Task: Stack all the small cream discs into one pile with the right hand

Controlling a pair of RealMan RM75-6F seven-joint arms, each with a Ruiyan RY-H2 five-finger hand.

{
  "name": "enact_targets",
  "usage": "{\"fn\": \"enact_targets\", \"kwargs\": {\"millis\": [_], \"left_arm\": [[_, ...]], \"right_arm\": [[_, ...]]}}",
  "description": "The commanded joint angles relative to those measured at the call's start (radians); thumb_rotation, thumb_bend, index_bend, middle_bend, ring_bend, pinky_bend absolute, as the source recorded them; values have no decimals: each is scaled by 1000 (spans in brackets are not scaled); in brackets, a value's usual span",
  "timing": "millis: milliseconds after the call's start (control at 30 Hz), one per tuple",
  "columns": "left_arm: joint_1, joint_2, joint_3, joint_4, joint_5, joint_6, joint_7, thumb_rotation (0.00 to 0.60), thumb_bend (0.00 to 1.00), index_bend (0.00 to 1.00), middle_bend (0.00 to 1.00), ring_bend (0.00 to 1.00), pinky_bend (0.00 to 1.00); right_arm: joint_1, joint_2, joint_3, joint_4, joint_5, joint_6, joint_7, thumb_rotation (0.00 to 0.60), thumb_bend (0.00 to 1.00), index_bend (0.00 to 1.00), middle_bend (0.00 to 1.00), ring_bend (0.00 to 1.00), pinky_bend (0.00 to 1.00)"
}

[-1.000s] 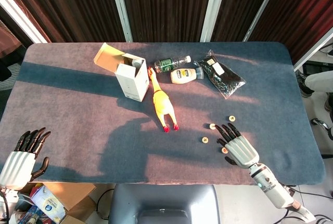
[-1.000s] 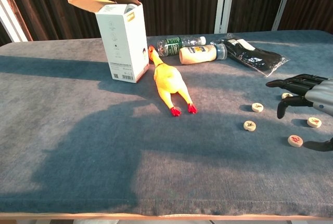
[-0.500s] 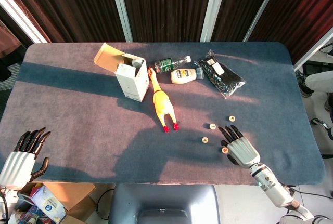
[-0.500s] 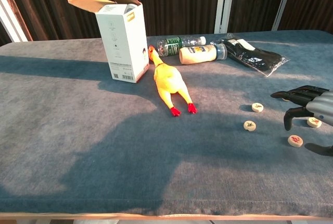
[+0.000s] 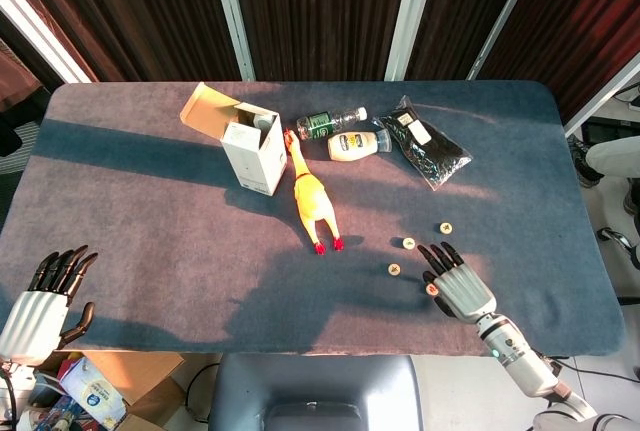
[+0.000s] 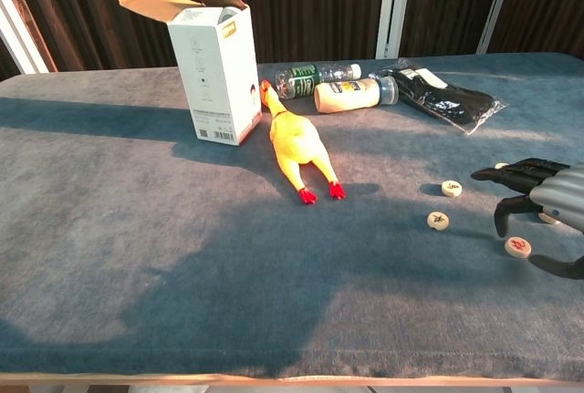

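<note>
Several small cream discs lie on the grey table's near right part. One disc [image 5: 445, 228] [image 6: 500, 166] lies farthest back, then a second [image 5: 408, 243] [image 6: 451, 188] and a third [image 5: 394, 269] [image 6: 438, 221]. A red-marked disc [image 6: 518, 246] [image 5: 431, 289] lies between the thumb and forefinger tips. My right hand [image 5: 455, 279] [image 6: 546, 200] hovers low over them, fingers spread and holding nothing; it largely hides another disc [image 6: 548, 219]. Over the table's near left corner my left hand [image 5: 45, 301] hangs open.
A yellow rubber chicken [image 5: 314, 203] lies mid-table beside an open white carton [image 5: 250, 146]. Behind them are a water bottle [image 5: 330, 122], a cream bottle [image 5: 358, 144] and a black packet [image 5: 428, 148]. The table's near edge [image 6: 365, 370] runs close to the hand.
My right hand has sunk lower and drawn slightly toward the near edge, now covering most of the rightmost disc. The discs and left hand have not moved.
</note>
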Motion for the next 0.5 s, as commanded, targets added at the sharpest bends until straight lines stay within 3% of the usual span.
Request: {"fn": "enact_targets", "kwargs": {"millis": [33, 500], "left_arm": [[0, 1, 0, 0, 0, 1, -2, 600, 526, 0, 0, 0, 48], [-2, 6, 5, 2, 13, 3, -15, 600, 527, 0, 0, 0, 47]], "right_arm": [[2, -4, -3, 4, 1, -1, -2, 600, 496, 520, 0, 0, 0], [2, -28, -3, 17, 23, 11, -19, 600, 497, 593, 0, 0, 0]]}}
